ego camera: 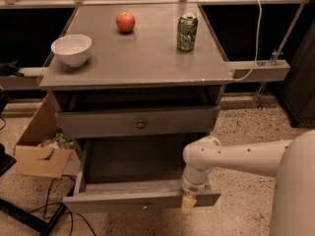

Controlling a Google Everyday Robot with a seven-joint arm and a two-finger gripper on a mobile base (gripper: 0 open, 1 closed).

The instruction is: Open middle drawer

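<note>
The middle drawer (133, 198) of the grey cabinet stands pulled far out, showing its deep dark grey interior (133, 161) and a small round knob (144, 206) on its front. My gripper (189, 200) points down at the right part of the drawer front's top edge, at the end of my white arm (231, 156), which reaches in from the right. The drawer above (138, 123), with its own round knob (141, 124), is nearly shut. The floor below the open drawer is visible.
On the cabinet top (142, 58) stand a white bowl (71, 49), a red apple (125, 21) and a green can (187, 32). An open cardboard box (42, 149) and cables (54, 205) lie on the floor at the left. A rail (256, 70) runs off to the right.
</note>
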